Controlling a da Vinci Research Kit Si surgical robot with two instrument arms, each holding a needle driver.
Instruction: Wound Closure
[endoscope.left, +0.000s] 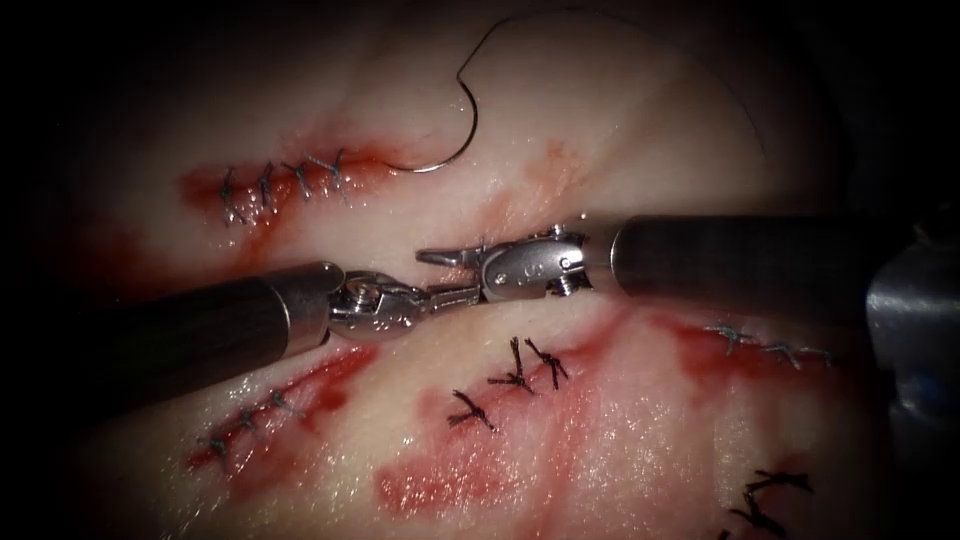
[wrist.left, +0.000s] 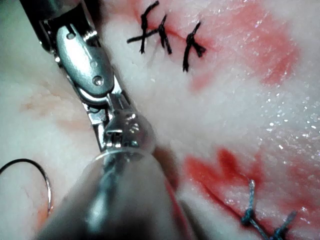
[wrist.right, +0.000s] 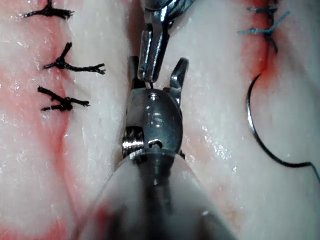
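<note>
The tissue (endoscope.left: 640, 130) is the biggest thing here, a pale piece with red fluid (endoscope.left: 440, 485) on it in many spots. Several cuts in it look sewn up already: one row of blue-grey stitches (endoscope.left: 285, 185) at the upper left, more at the lower left, and dark stitches (endoscope.left: 520, 375) near the middle. So a lot of the sewing looks done, but I cannot tell how much is left. The two tools meet in the middle, above the tissue. The right tool (endoscope.left: 462, 268) comes in from the right with its jaws spread apart, holding nothing. The left tool (endoscope.left: 452, 294) comes in from the left, and its thin tip sits between the right tool's spread jaws; its jaws look closed together and empty. The needle (endoscope.left: 455, 130) lies free on the tissue, its tip end just right of the upper-left stitches, not held by any tool. The thread (endoscope.left: 640, 40) runs off from it in a long curve. I can read no words or labels anywhere.
</note>
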